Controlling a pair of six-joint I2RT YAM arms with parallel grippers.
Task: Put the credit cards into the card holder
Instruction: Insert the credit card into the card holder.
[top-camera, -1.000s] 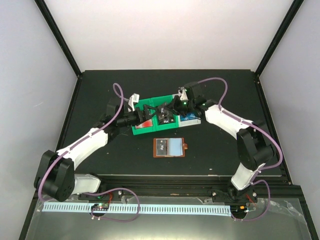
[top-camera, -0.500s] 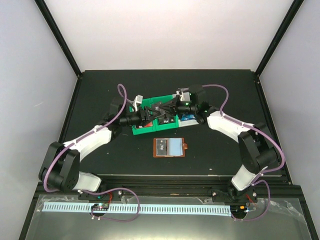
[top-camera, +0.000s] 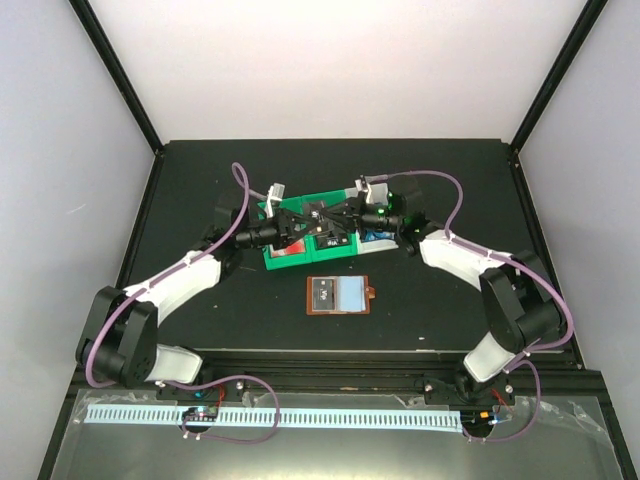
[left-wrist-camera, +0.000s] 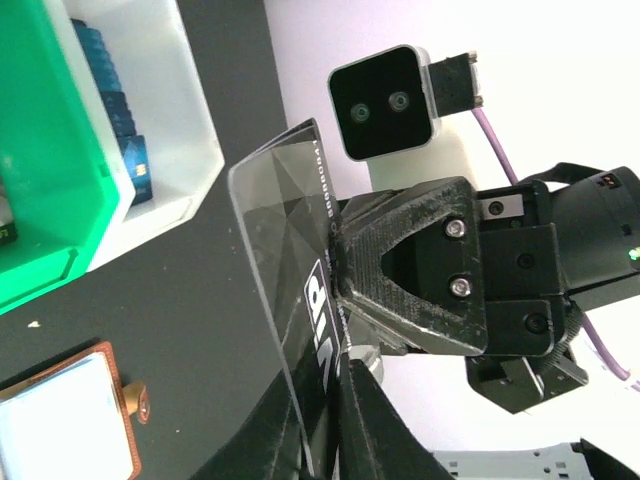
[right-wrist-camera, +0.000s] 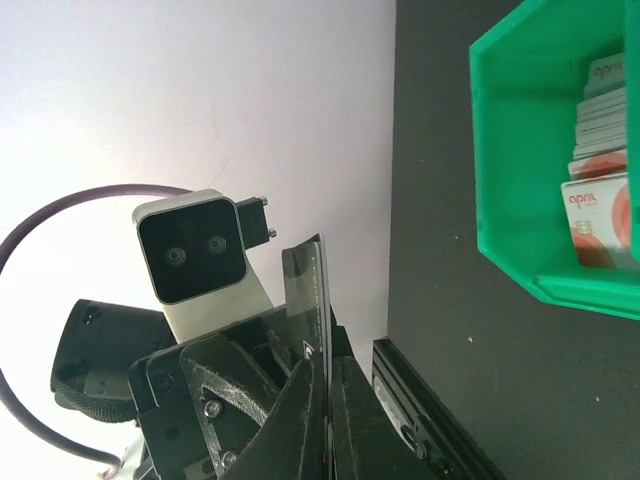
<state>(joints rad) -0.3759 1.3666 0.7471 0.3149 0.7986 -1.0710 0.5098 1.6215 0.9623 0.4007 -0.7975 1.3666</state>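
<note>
**Black card (left-wrist-camera: 285, 260) pinched by both arms over the green bin (top-camera: 285, 262)**

We see it on edge in mid-air, with the left fingers (left-wrist-camera: 375, 445) and right fingers (left-wrist-camera: 400, 290) both clamped on it. The card holder (top-camera: 340, 295) lies open on the bench (top-camera: 200, 180) nearby. We judge that one pair should release only once the other grips squarely. We cannot read its white lettering.

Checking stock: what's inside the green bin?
Red-and-white cards sit stacked at one end of the green bin. From above, the left end effector and right end effector, both shut on a black card, cover its middle; what lies there cannot be seen.
</note>
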